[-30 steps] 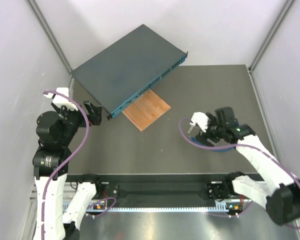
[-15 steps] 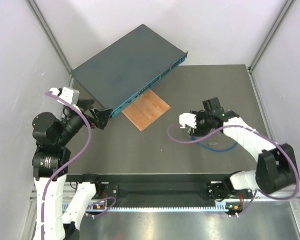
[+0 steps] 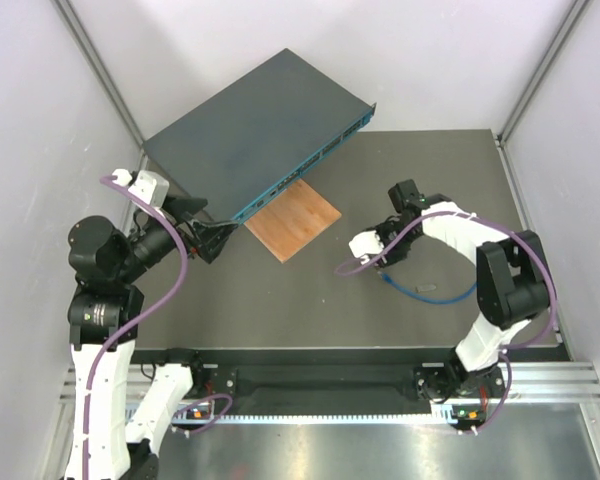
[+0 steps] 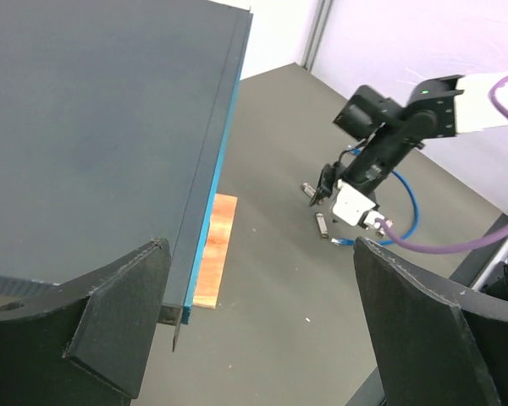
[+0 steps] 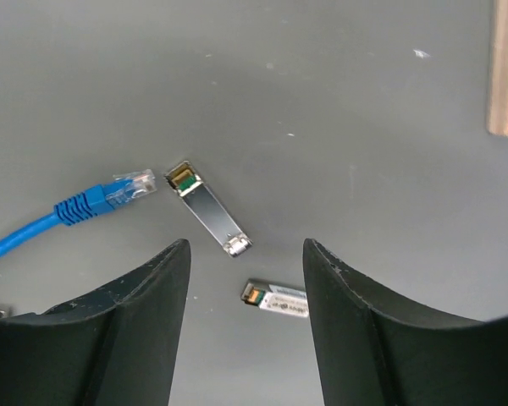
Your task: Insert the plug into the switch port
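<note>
The switch (image 3: pixel 255 135) is a flat dark teal box at the back left, its blue socket face (image 3: pixel 302 170) turned toward the table's middle. It fills the left of the left wrist view (image 4: pixel 93 127). The plug (image 5: pixel 134 186), clear-tipped on a thin blue cable (image 5: pixel 25 238), lies on the table (image 3: pixel 386 279). My right gripper (image 5: pixel 245 254) is open and empty, pointing down just above the table, with the plug to the left of its fingers. My left gripper (image 4: pixel 258 279) is open and empty beside the switch's near left corner (image 3: pixel 212 232).
Two small grey metal pieces (image 5: pixel 207 209) (image 5: pixel 275 298) lie under and between the right fingers. An orange-brown wooden square (image 3: pixel 293 218) lies partly under the switch's front edge. White walls with metal posts enclose the table.
My right gripper has swung left and back and tipped down over the plug and metal pieces. My left gripper has turned right and reached toward the switch's near corner.
</note>
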`<move>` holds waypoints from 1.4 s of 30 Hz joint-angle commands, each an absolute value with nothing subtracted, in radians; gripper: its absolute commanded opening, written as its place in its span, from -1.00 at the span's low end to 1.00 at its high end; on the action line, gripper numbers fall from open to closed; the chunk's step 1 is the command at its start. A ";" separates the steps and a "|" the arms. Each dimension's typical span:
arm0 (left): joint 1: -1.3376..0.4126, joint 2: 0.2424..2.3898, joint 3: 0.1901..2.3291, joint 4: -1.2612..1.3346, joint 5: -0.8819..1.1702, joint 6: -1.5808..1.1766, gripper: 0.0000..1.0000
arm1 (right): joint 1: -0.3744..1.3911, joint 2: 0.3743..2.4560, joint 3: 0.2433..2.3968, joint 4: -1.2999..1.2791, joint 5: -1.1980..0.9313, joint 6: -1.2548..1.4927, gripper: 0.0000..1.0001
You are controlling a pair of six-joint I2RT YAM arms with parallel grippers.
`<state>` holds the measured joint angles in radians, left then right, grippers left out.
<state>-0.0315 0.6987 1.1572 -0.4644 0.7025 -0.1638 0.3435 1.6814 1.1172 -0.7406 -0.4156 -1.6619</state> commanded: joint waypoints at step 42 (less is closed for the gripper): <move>-0.028 0.911 1.324 -0.460 0.868 0.022 0.78 | 0.281 1.547 1.465 -1.065 -0.653 -1.058 -0.99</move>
<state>-0.0319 0.8692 1.2594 -0.4549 0.8036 -0.0116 0.2718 1.6966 1.4288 -1.0767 -0.5159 -1.3025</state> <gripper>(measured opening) 0.894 0.054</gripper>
